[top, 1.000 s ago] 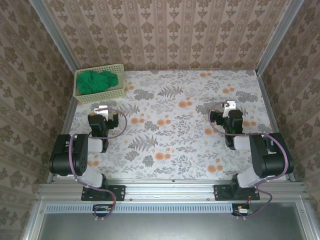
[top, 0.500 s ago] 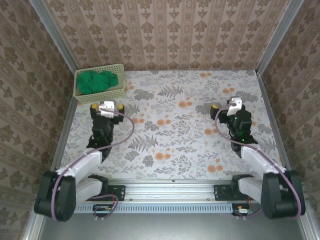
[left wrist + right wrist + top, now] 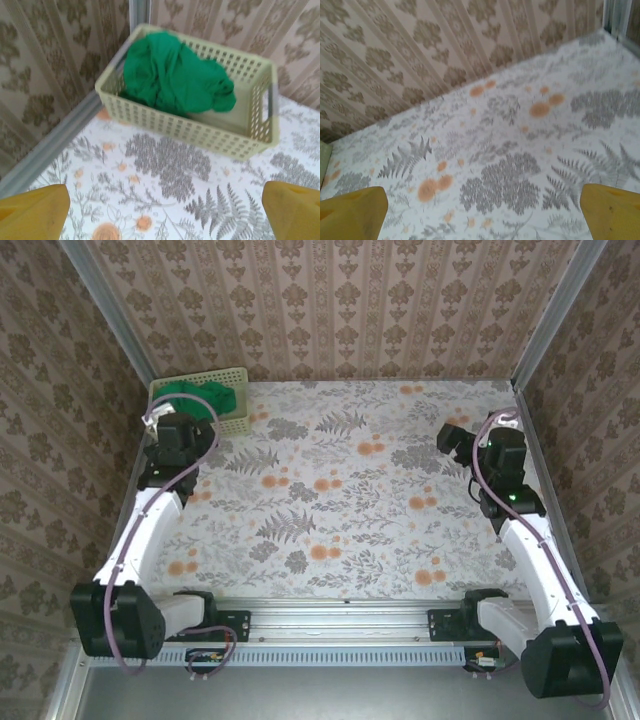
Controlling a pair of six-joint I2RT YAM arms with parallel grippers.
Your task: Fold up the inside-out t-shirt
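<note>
Two spread, empty hands: left hand (image 3: 162, 212) facing green t-shirt (image 3: 175, 77) in basket (image 3: 200, 136), right hand (image 3: 481, 210) over table (image 3: 495, 145).

Both arms reach far out: left gripper (image 3: 168, 421) at 10 o'clock, right gripper (image 3: 455, 437) at 2 o'clock (jaws spread wide).

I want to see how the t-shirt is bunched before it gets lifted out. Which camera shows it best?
Left wrist: the t-shirt lies crumpled in the basket, close and unblocked. Top external shows it small, with the left arm covering part.
</note>
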